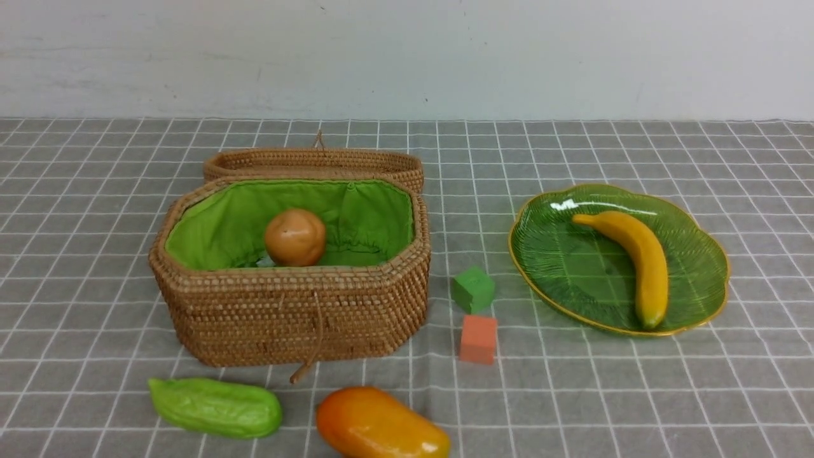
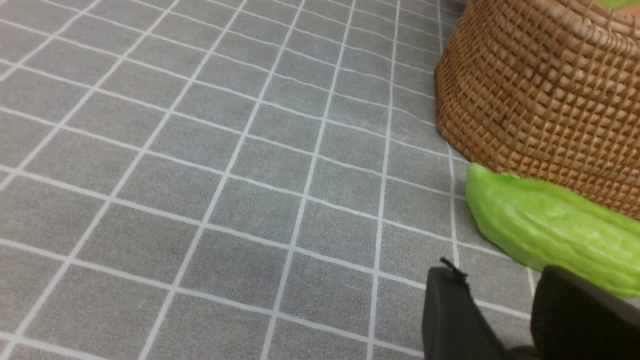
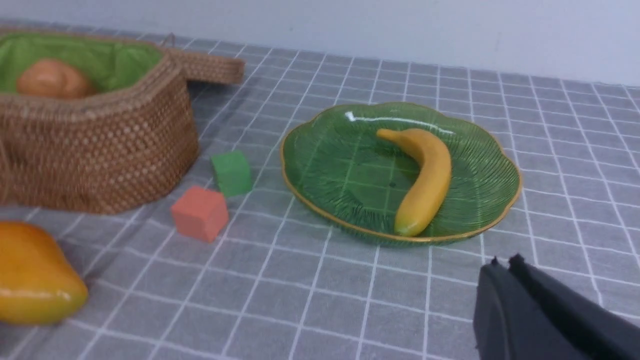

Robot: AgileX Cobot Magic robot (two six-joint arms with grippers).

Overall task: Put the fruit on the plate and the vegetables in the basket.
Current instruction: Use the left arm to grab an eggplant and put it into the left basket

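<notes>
The wicker basket stands open at the left, with the potato inside on the green lining. The banana lies on the green plate at the right. The gourd lies on the cloth in front of the basket, and the mango lies to its right. My left gripper is open and empty, low over the cloth just short of the gourd. My right gripper is shut and empty, near the plate on its near side. The radish and the purple fruit are not seen. Neither gripper shows in the front view.
A green cube and an orange cube sit between the basket and the plate. The basket's lid lies open behind it. A white wall closes the far side of the checked grey cloth.
</notes>
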